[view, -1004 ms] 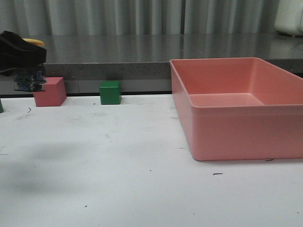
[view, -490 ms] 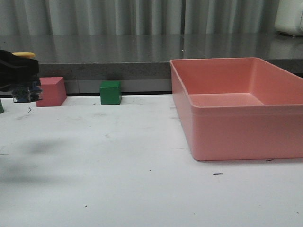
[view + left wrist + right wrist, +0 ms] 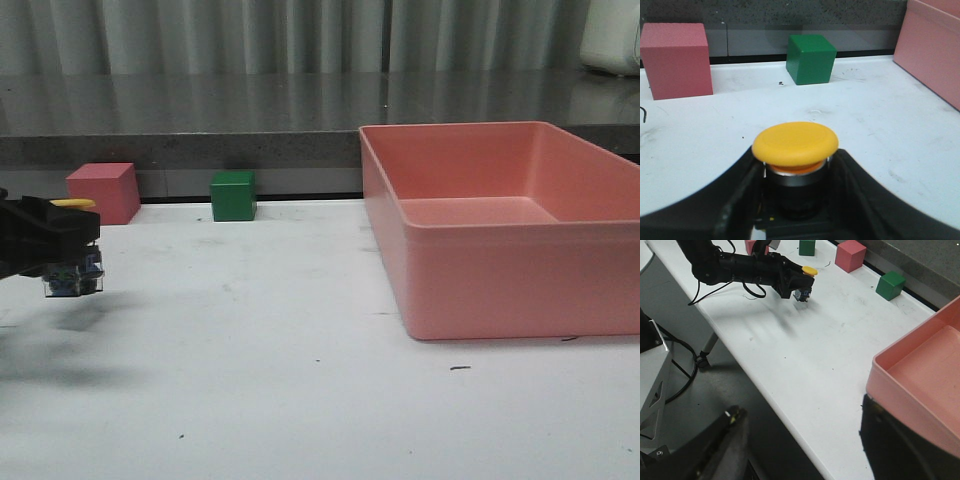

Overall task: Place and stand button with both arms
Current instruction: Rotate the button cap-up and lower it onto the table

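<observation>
Gripping the button upright above the desk near its left edge, the left claw is clamped; right claw's partly open and empty.

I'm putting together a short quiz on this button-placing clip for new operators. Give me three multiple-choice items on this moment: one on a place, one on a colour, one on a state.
1. Where is the button?
A. In the pink bin
B. Between the left gripper's fingers, above the table
C. On the green cube

2. What colour is the button's cap?
A. Yellow
B. Blue
C. White

3. What state is the pink bin in?
A. Tipped over
B. Upright and empty
C. Upright, holding a cube

Answers:
1 B: the left gripper grips it, its shadow on the table below.
2 A: the left wrist view shows the yellow cap.
3 B: its bare floor shows in front view.
</observation>
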`<state>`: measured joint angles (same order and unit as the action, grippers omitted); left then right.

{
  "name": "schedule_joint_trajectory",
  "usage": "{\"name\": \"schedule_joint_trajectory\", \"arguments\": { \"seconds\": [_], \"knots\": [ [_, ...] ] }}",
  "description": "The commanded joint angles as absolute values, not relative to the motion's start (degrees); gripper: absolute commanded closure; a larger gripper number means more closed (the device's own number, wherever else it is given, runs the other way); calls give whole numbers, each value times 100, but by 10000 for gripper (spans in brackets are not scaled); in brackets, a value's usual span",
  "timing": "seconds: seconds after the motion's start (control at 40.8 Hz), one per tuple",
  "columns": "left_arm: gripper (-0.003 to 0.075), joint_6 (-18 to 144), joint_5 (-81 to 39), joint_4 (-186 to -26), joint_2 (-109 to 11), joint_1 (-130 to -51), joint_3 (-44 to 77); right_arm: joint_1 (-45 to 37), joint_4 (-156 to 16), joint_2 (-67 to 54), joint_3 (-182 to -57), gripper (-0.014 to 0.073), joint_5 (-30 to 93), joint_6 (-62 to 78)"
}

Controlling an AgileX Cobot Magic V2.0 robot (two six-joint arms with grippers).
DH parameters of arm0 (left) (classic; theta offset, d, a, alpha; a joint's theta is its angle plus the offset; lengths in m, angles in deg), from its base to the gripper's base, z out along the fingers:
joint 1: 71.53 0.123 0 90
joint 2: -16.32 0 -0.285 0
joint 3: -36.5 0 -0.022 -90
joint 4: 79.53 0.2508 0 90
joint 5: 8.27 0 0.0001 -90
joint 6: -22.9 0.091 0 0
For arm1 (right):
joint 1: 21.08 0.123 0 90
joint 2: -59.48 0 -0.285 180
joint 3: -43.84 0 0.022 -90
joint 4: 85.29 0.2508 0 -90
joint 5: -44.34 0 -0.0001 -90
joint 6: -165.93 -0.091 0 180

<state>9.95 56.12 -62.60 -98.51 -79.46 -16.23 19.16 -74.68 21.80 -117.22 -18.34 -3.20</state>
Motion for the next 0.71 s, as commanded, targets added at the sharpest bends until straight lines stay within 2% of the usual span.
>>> {"name": "schedule_joint_trajectory", "arguments": {
  "seconds": [0.0, 0.686],
  "knots": [
    [479, 1028, 6827, -6334, -9723, -7935, -1530, 1913, -7386, 2142, -11838, 95, -1504, -278],
    [479, 1516, 7000, -6406, -10061, -7935, -1530, 1913, -7386, 2142, -11838, 95, -1504, -278]
  ]
}}
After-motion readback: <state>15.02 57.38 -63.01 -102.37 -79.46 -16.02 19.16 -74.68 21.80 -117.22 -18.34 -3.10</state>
